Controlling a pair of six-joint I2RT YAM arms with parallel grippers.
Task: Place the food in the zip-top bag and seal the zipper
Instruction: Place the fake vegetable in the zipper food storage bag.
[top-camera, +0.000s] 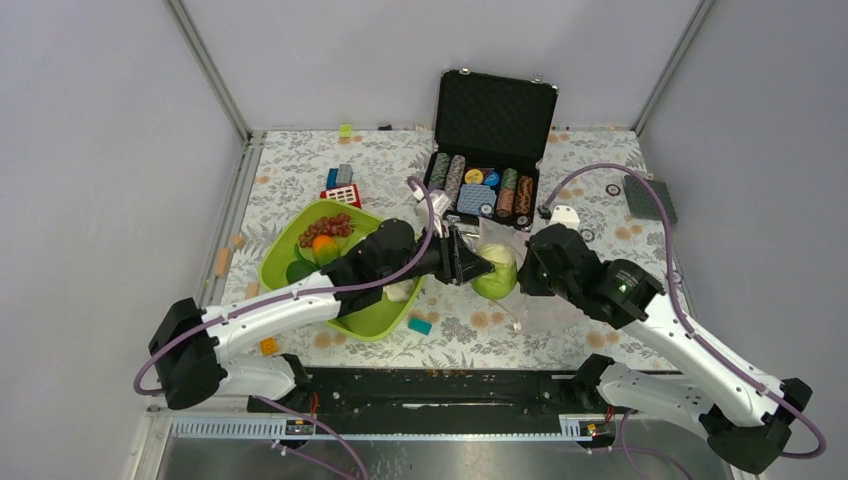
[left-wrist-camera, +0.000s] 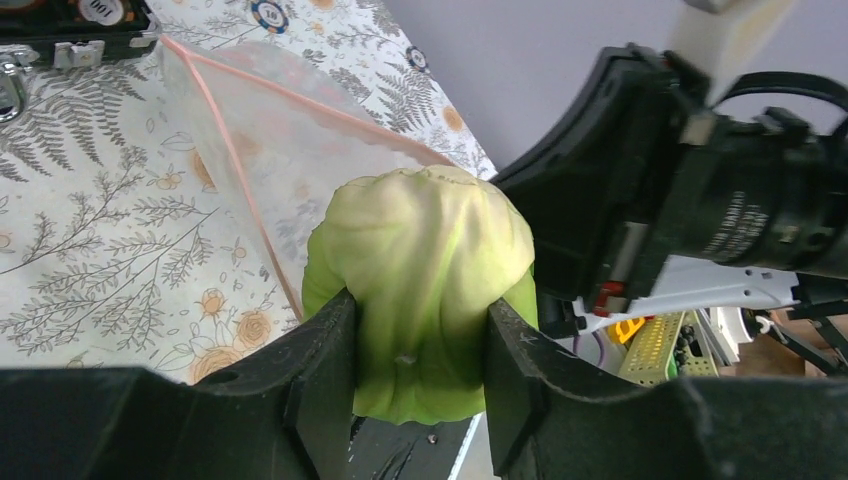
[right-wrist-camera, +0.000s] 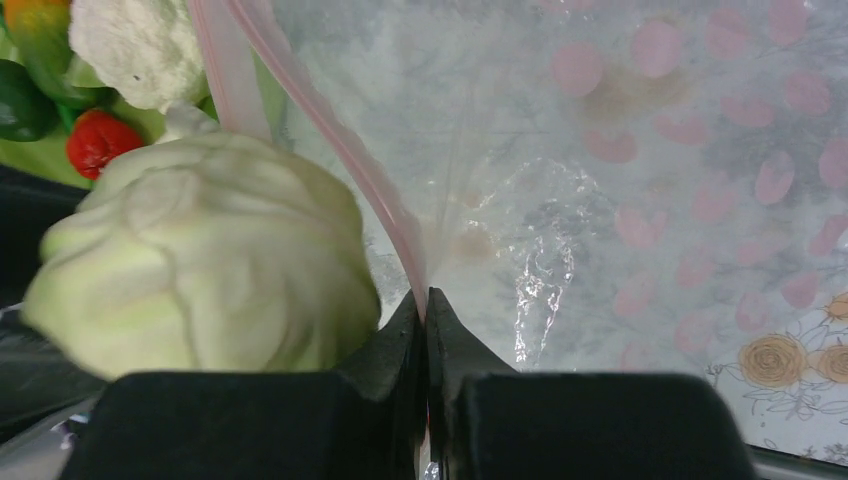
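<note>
The left gripper (left-wrist-camera: 420, 335) holds a pale green cabbage (left-wrist-camera: 425, 250), its two black fingers (left-wrist-camera: 320, 350) pressed against the toy's opposite sides. The cabbage hangs at the open mouth of the zip-top bag (right-wrist-camera: 580, 200), just right of the lime-green tray (top-camera: 385, 318). The right gripper (right-wrist-camera: 427, 300) meets it from the other side, fingers clamped tight on the pale pink zipper (right-wrist-camera: 230, 70), lifting that edge of the mouth. From the left wrist view, the pink strip runs in two lines away from the cabbage and the clear film spreads between them.

The bag lies crinkled on the floral-print surface (top-camera: 300, 170), in front of an open black case (top-camera: 495, 115) lined with striped poker chips (top-camera: 480, 185). More food is in the tray: purple-red grapes (top-camera: 325, 226) and an orange fruit (top-camera: 322, 243) at its far end. The right wrist view also shows a white cauliflower (right-wrist-camera: 140, 45), a red tomato (right-wrist-camera: 98, 140) and a dark green fruit (right-wrist-camera: 20, 100) just behind the cabbage. Small coloured building blocks (top-camera: 342, 188) sit on the surface beyond the tray.
</note>
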